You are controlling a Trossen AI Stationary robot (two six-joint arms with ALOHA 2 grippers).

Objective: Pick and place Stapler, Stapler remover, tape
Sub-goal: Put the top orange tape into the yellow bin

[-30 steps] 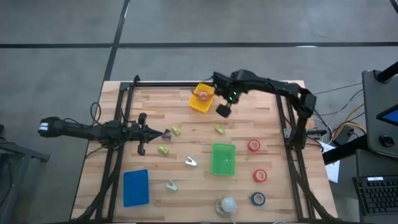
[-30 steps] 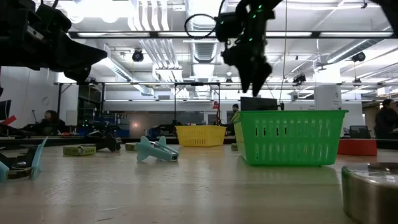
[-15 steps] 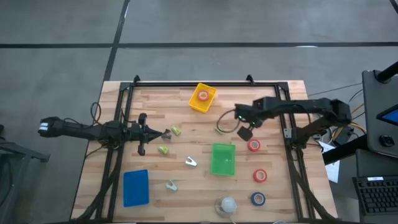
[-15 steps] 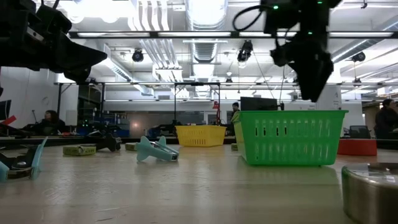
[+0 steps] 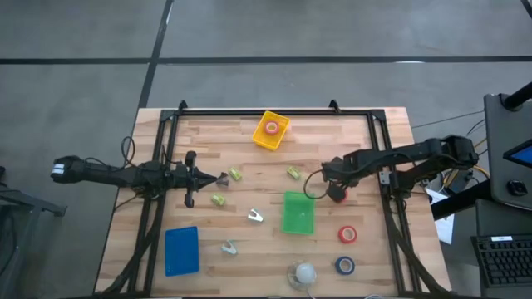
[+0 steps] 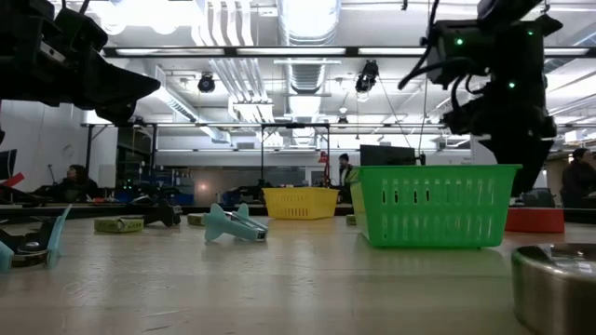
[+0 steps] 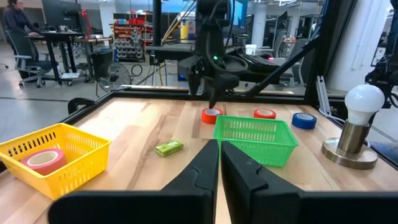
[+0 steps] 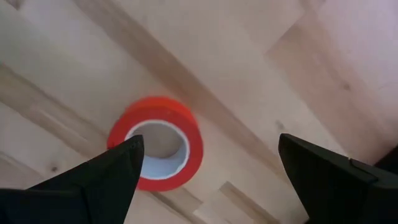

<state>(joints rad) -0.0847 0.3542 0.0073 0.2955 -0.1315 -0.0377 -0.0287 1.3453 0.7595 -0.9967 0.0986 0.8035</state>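
**Right gripper over red tape, grasp pending**

While the right gripper [image 8: 205,168] hangs with its fingers spread wide, a red tape roll [image 8: 157,143] is seen flat on the wood directly below it, one finger to either side and nothing yet gripped. In the high view that same roll [image 5: 337,195] is mostly hidden under the right gripper [image 5: 334,184], just right of the green basket [image 5: 299,213].

Status, as judged from the layout:
- One roll of tape [image 5: 271,128] is already sitting inside the yellow basket [image 5: 271,131] at the far middle of the table. That part is taken as done.
- A second red roll [image 5: 347,234] and the dark blue roll [image 5: 345,265] are left on the table, near right, apart from each other and from any bin.
- The green basket looks empty; the blue bin [image 5: 182,250] at near left shows nothing inside either.
- Small yellow-green and pale teal items are scattered mid-table, e.g. one [image 5: 219,200] near the left gripper. Which are staplers and which removers cannot be told. None are binned.

The left gripper [image 7: 219,155] is clenched shut on nothing, parked over the left half of the table.

Estimate: early stage, most items outstanding. Next step is judged to be a descent and closure on the roll below.
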